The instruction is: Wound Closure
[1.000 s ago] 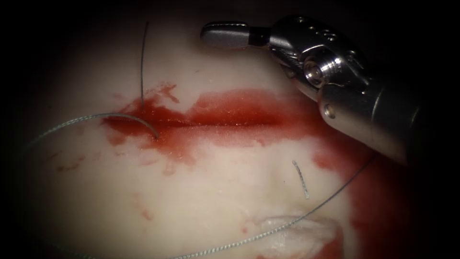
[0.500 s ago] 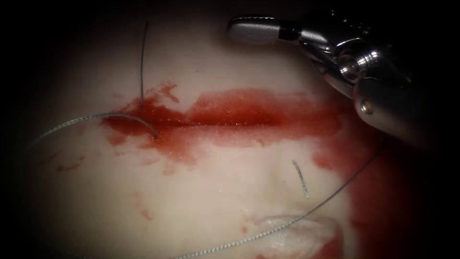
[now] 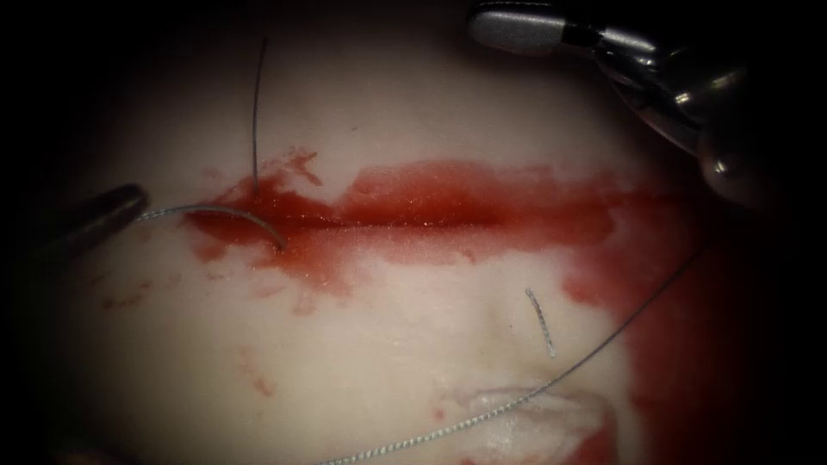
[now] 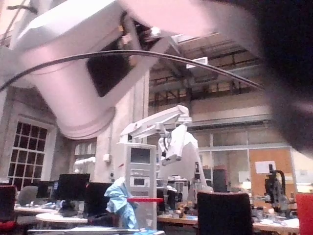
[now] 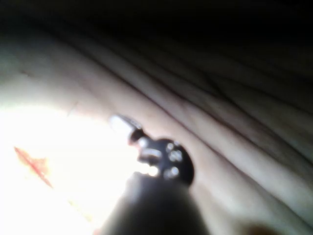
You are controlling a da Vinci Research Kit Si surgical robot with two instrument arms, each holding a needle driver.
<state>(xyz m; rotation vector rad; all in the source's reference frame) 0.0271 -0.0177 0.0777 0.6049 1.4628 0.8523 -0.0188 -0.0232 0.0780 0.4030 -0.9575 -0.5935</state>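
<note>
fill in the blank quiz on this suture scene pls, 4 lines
1. The suture sits at the ___ end of the cut, one end in the tissue.
2. The right tool, jaws shut, holds ___.
3. In the endoscope view, the cut end of thread lies ___ the cut.
4. The left tool has its tip by the ___ coming out of the tissue; whether it holds it cannot be told.

Missing words: left; nothing; below; thread

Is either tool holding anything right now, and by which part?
The right tool holds nothing. The left tool meets the thread left of the cut; a grip cannot be told.
</note>
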